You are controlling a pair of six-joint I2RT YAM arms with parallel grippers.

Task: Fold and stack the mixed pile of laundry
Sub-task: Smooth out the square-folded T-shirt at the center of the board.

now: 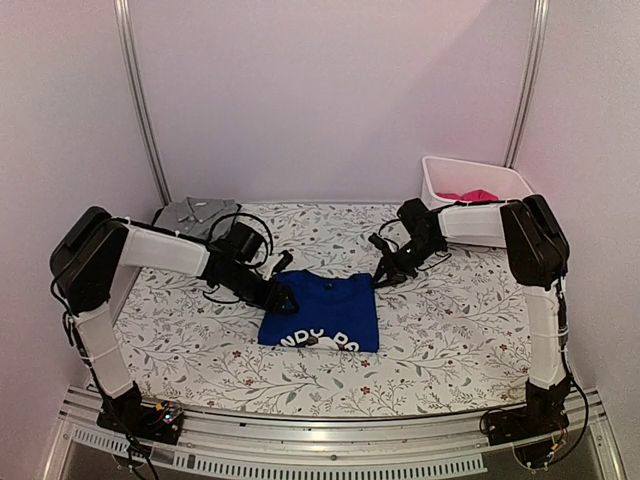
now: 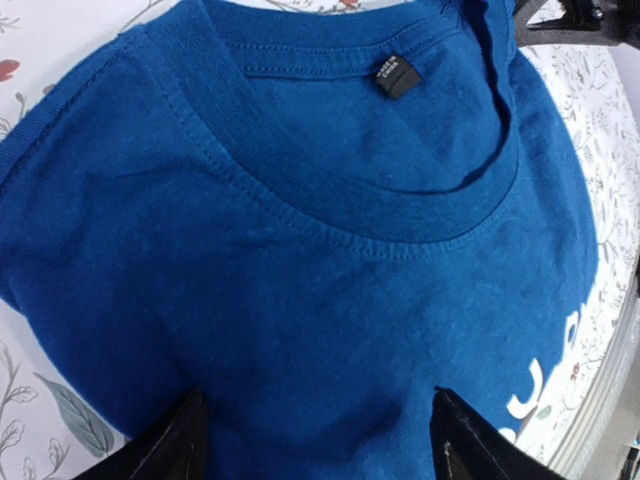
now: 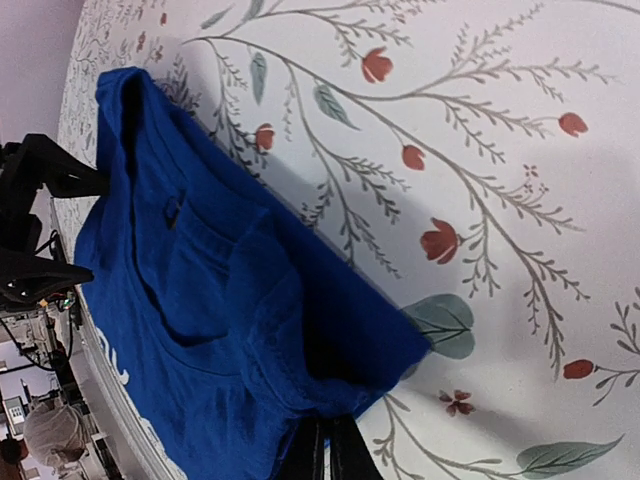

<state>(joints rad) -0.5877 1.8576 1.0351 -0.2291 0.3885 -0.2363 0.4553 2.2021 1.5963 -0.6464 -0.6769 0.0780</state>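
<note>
Blue shirt (image 1: 320, 312) lies folded into a neat rectangle in the middle of the floral tabletop (image 1: 450, 320). Its collar points to the far side and its white print (image 1: 322, 340) is at the near edge.

Left tool (image 1: 283, 298) is at the shirt's far-left corner with its jaws spread wide. On the left wrist camera the two dark fingertips (image 2: 182, 440) stand well apart over the blue cloth and nothing is between them. The ribbed neckline and a small black neck label (image 2: 397, 76) lie straight ahead.

Right tool (image 1: 383, 278) is down at the far-right corner. From its own camera, the right tool (image 3: 325, 448) has its fingers pressed together right where a bunched fold of the blue shirt (image 3: 230, 330) meets them. It seems to have a pinch of cloth, though the contact sits at the very bottom of the frame and is hard to read.

Across the tabletop, the grey collared shirt (image 1: 195, 213) rests at the far-left corner, well apart from the blue one. On the far right, a pink garment (image 1: 470, 195) lies inside the white bin (image 1: 440, 170).
</note>
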